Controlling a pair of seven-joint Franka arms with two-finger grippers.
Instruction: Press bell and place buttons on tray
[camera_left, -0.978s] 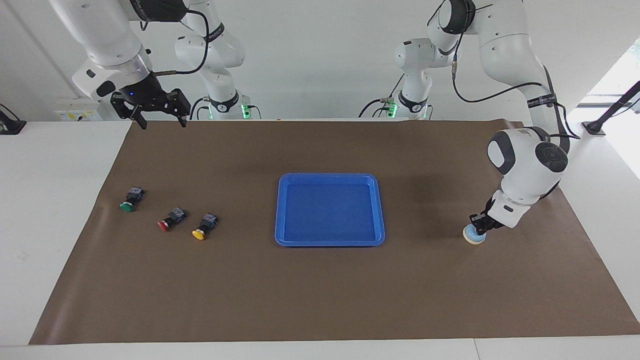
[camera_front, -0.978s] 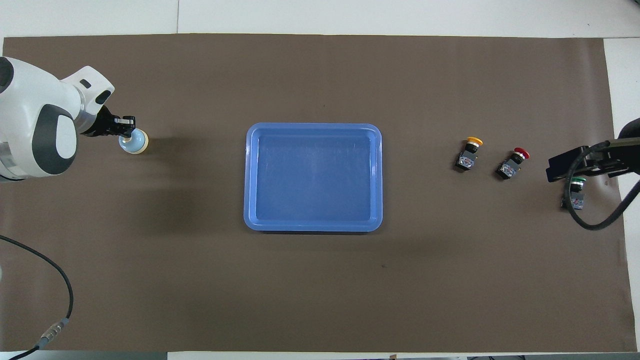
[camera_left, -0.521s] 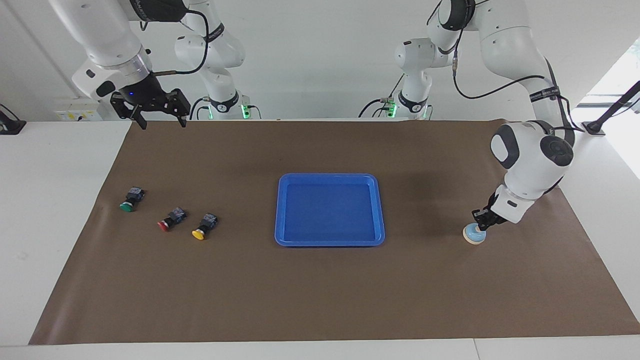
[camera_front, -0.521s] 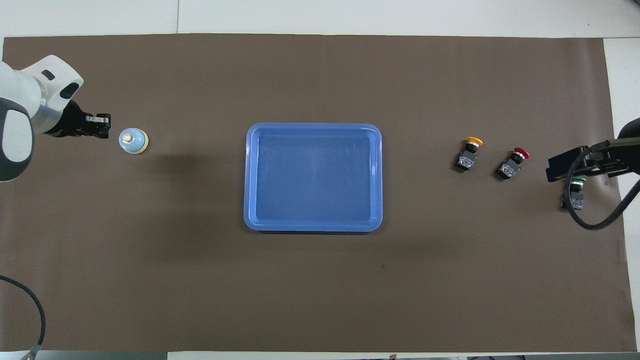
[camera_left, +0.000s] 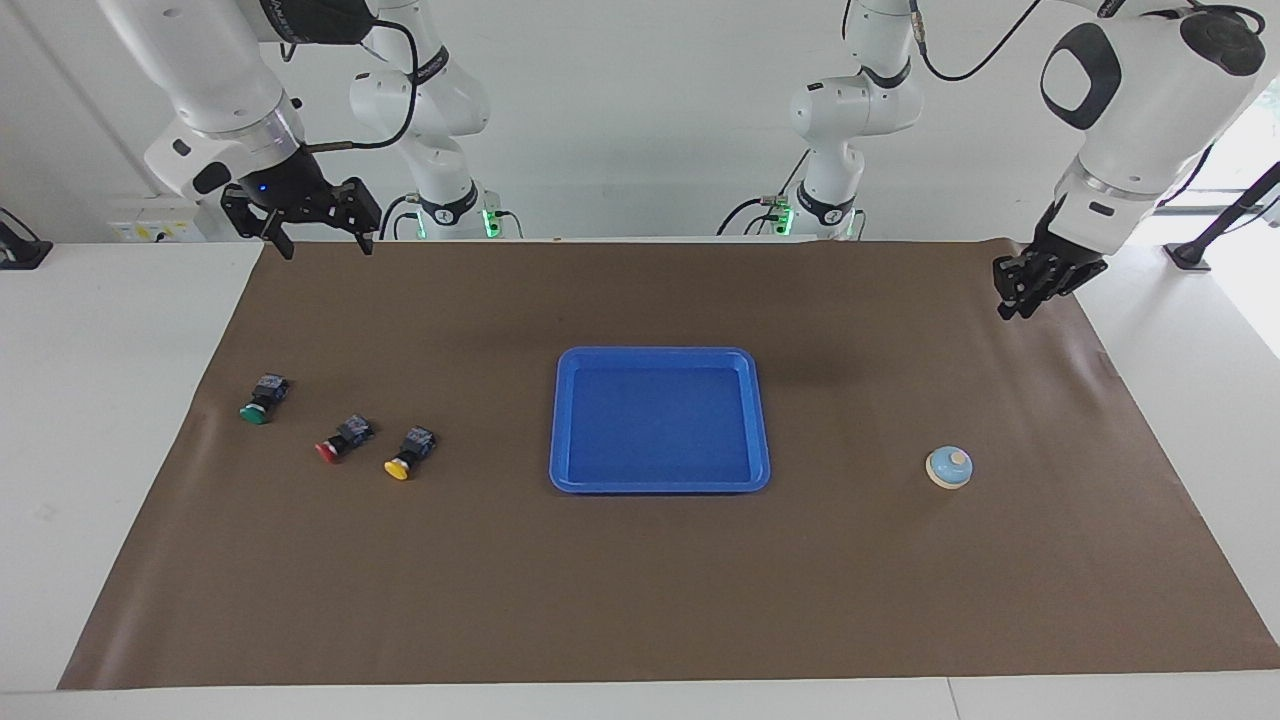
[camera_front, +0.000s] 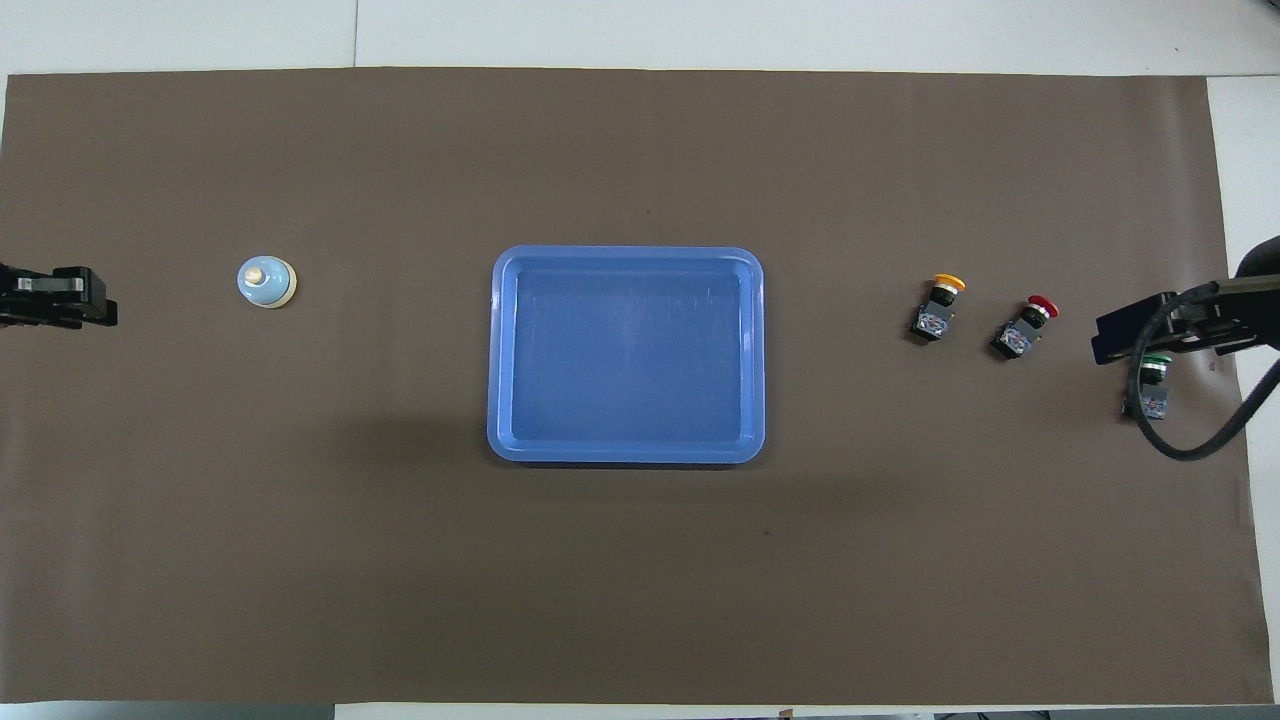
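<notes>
1. Facing view: right gripper (camera_left: 317, 243) hangs in the air over the brown mat's (camera_left: 640, 600) edge nearest the robots, at the right arm's end of the counter (camera_left: 100, 330); jaws stand wide open, empty.
2. Left gripper (camera_left: 1012, 300) is raised over the mat's edge at the left arm's end, holding nothing; whether its jaws are open or closed, cannot tell.
3. Green button (camera_left: 263, 397) lies on the mat, nearest the robots of the three, closest to the right arm's end.
4. Red button (camera_left: 344, 438) next, slightly farther out.
5. Yellow button (camera_left: 410, 452) beside the red one, toward the tray. All three lie on their sides, apart from one another.
6. Tray (camera_left: 660, 480) sits mid-mat, nothing in it.
7. Bell (camera_left: 949, 467) stands upright toward the left arm's end, well apart from tray and left gripper.
</notes>
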